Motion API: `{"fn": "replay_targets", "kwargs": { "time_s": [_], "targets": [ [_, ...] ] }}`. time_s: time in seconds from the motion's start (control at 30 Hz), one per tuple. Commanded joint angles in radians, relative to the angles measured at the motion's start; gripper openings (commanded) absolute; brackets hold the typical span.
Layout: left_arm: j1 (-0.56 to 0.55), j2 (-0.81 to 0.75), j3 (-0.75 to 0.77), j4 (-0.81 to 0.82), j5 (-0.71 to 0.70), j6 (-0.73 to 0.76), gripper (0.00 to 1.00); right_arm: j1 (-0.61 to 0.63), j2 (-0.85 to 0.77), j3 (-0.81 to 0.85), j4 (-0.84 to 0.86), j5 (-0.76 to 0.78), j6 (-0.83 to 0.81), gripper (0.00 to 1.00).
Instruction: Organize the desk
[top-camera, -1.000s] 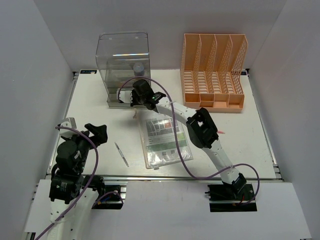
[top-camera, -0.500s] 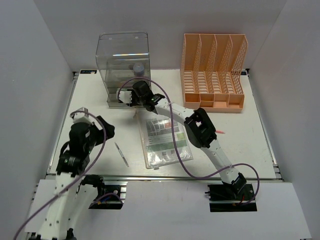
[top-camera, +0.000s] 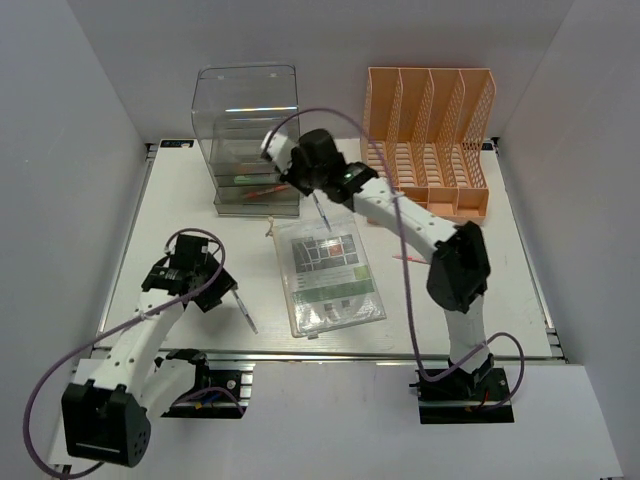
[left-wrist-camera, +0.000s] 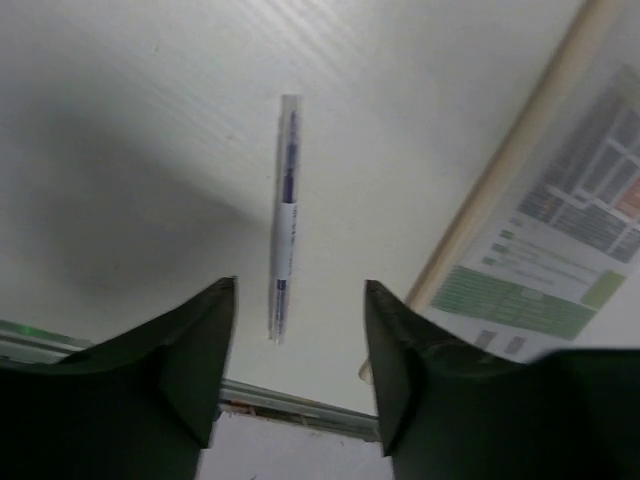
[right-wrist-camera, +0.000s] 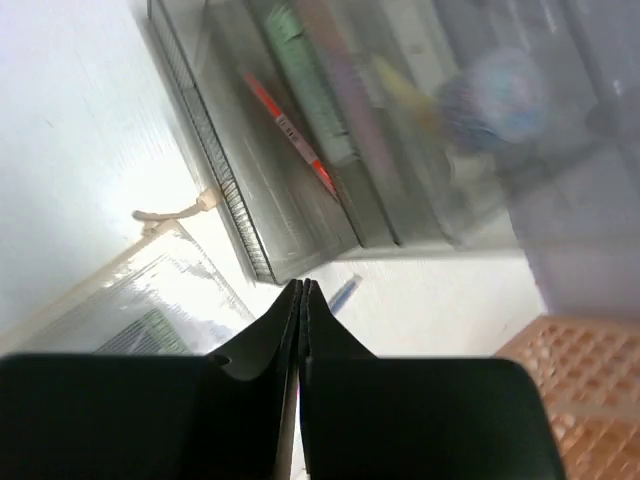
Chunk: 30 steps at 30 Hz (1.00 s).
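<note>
Four pens (top-camera: 243, 310); one folder (top-camera: 328, 275), rack (top-camera: 428, 130), box (top-camera: 245, 100)

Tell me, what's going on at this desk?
Two robot arms are tidying a white desk. The left hand hangs open just above a pen lying loose near the front edge, not touching it. The right hand is shut, up by the clear drawer box, where a red pen lies inside. A plastic folder of papers lies flat in the middle.

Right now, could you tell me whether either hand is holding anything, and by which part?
The right hand is shut and empty. The left hand is open, holding nothing.
</note>
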Motion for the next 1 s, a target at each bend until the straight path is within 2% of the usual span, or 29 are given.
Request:
{"fn": "replay_targets", "kwargs": {
  "time_s": [0.0, 0.13, 0.17, 0.27, 0.4, 0.53, 0.63, 0.83, 0.97],
  "targets": [
    [-0.004, 0.043, -0.035, 0.022, 0.035, -0.057, 0.60, -0.118, -0.107, -0.034, -0.164, -0.106, 0.303, 0.00],
    [-0.004, 0.135, -0.015, 0.003, -0.008, -0.077, 0.56, -0.224, -0.321, -0.289, -0.098, -0.276, 0.392, 0.20],
    [-0.004, 0.155, -0.014, 0.009, -0.005, -0.076, 0.56, -0.243, -0.363, -0.414, -0.069, -0.290, 0.400, 0.22],
    [-0.013, 0.238, -0.003, 0.028, -0.005, -0.071, 0.53, -0.266, -0.524, -0.635, 0.038, -0.315, 0.432, 0.23],
    [-0.023, 0.363, 0.017, 0.068, -0.016, -0.065, 0.49, -0.287, -0.708, -0.820, 0.135, -0.329, 0.454, 0.23],
    [-0.045, 0.428, 0.011, 0.100, -0.041, -0.068, 0.48, -0.332, -0.822, -0.933, 0.199, -0.284, 0.422, 0.21],
    [-0.058, 0.448, 0.019, 0.114, -0.045, -0.074, 0.48, -0.358, -0.874, -0.982, 0.226, -0.321, 0.417, 0.21],
    [-0.090, 0.474, 0.072, 0.100, -0.068, -0.080, 0.54, -0.390, -0.879, -1.010, 0.238, -0.398, 0.409, 0.20],
    [-0.127, 0.439, 0.102, 0.138, -0.012, -0.068, 0.55, -0.401, -0.887, -1.018, 0.235, -0.421, 0.400, 0.20]
  ]
}}
